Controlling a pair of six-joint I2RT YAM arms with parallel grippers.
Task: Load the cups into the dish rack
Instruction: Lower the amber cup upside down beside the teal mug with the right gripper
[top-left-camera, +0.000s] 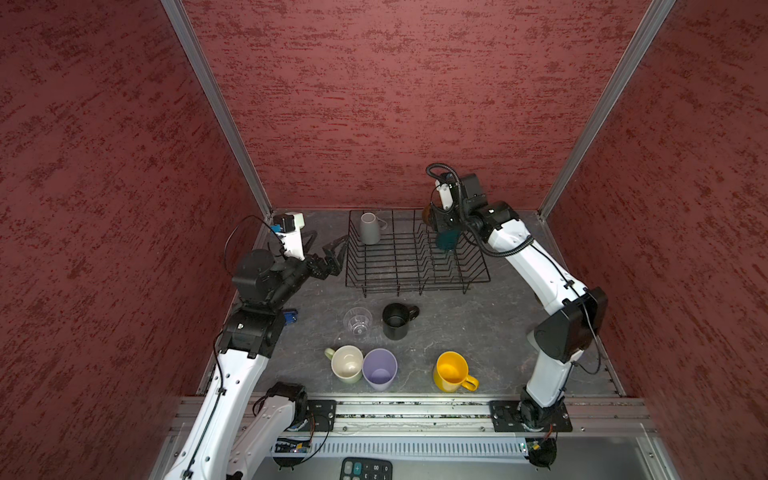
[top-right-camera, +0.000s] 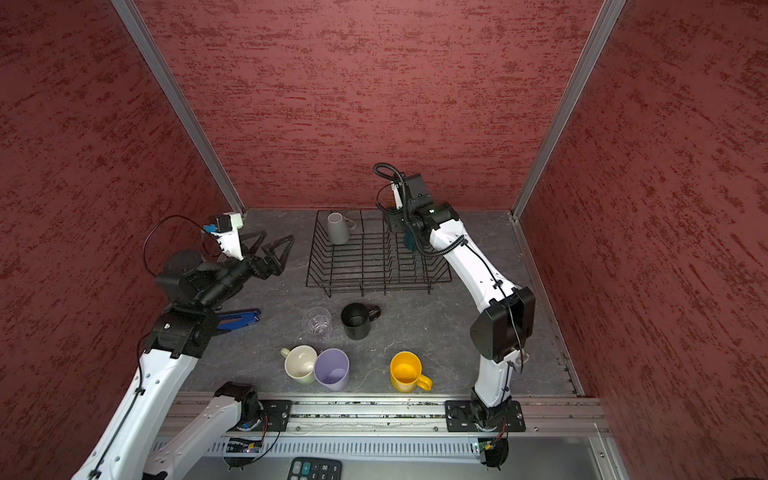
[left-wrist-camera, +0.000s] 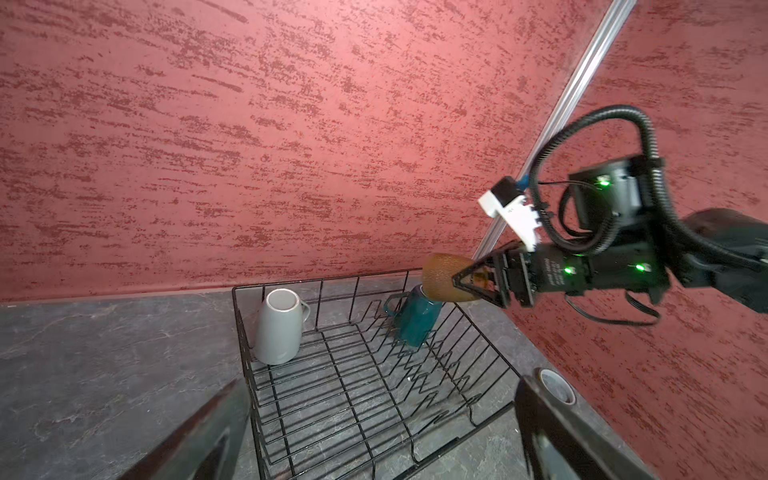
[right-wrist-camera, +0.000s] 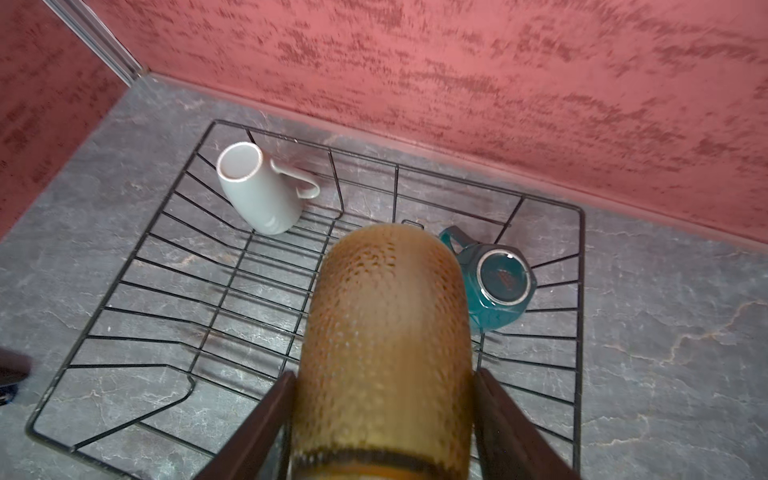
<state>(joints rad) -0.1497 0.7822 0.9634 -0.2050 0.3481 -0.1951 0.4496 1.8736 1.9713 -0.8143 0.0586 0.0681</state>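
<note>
The black wire dish rack (top-left-camera: 415, 286) stands at the back of the table. Inside it a grey mug (top-left-camera: 370, 227) stands upside down, and a teal mug (right-wrist-camera: 496, 286) leans bottom up among the prongs. Above the rack's right part, my right gripper (right-wrist-camera: 384, 374) is shut on a brown tumbler (right-wrist-camera: 386, 316), one finger on each side. My left gripper (top-left-camera: 331, 236) hangs open and empty just left of the rack. On the table in front stand a clear glass (top-left-camera: 358, 322), black mug (top-left-camera: 397, 321), pale-green mug (top-left-camera: 347, 363), lilac tumbler (top-left-camera: 379, 369) and yellow mug (top-left-camera: 451, 371).
A blue hand tool (top-right-camera: 239, 319) lies beside my left arm. A tape roll (left-wrist-camera: 557, 386) sits right of the rack. A calculator (top-left-camera: 365, 469) lies beyond the front rail. Red walls close in the back and both sides.
</note>
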